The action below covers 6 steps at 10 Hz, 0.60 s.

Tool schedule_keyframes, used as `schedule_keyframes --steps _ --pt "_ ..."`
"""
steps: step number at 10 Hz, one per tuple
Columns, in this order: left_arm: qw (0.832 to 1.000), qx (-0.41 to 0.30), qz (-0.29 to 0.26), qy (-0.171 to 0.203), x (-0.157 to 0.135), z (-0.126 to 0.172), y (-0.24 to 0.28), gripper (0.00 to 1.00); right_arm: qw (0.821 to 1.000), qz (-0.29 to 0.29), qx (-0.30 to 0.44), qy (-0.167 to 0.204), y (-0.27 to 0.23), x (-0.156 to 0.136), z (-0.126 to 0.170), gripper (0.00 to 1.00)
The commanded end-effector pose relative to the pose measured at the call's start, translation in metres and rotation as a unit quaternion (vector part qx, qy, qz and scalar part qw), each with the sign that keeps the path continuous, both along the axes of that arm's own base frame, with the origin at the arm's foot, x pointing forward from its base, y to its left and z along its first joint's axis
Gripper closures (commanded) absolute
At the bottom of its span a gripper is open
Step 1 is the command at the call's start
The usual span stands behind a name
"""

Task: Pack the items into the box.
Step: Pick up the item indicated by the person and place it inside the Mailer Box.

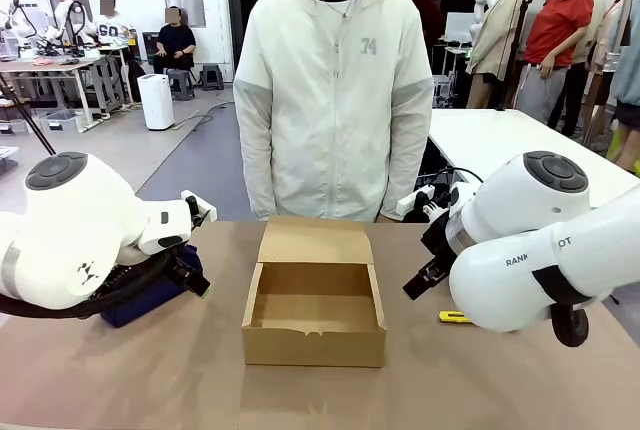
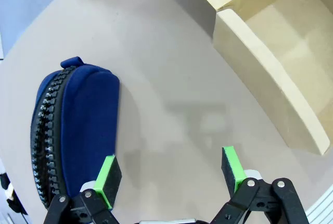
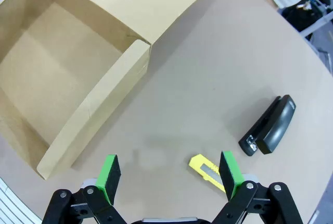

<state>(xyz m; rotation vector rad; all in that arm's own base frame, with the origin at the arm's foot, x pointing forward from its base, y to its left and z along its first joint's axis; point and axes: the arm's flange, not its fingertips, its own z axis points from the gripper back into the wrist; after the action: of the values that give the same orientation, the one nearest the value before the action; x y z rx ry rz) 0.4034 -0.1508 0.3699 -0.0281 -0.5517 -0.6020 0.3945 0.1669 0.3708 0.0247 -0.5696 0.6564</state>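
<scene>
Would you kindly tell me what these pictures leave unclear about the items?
Front view: left arm hides most of the pouch.
Front view: right arm covers most of the utility knife.
Right wrist view: a pad hides the knife's end.
Left wrist view: a finger hides the pouch's near end.

This looks to me like a robotics lab. My white left robot arm [image 1: 70,235] and white right robot arm [image 1: 540,250] flank the open brown corrugated cardboard box [image 1: 314,342] on a tan tabletop [image 1: 180,380]. Far behind the box to its left, seated people [image 1: 176,42] work near a cluttered grey workbench [image 1: 50,65] and a white boxy floor unit [image 1: 156,100]. Behind it to the right stands a long white table [image 1: 500,145].
</scene>
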Motion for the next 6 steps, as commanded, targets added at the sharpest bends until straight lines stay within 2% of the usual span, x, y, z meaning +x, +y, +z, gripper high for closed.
schedule_keyframes --steps 1,4,5,6 --pt "1.000 0.000 0.000 0.000 0.000 0.000 0.000 0.00 1.000 0.000 0.000 0.000 0.000 0.000 0.000 0.00" --pt "1.000 0.000 0.000 0.000 0.000 0.000 0.000 0.00 1.000 0.000 0.000 0.000 0.000 0.000 0.000 0.00" --pt "0.998 -0.042 -0.024 0.028 -0.012 0.023 0.005 0.00 0.998 0.013 0.037 0.041 -0.001 -0.003 0.025 0.00" --pt "0.992 -0.098 -0.032 0.079 -0.023 0.052 0.010 0.00 0.994 -0.032 0.083 0.063 -0.005 -0.010 0.059 0.00"
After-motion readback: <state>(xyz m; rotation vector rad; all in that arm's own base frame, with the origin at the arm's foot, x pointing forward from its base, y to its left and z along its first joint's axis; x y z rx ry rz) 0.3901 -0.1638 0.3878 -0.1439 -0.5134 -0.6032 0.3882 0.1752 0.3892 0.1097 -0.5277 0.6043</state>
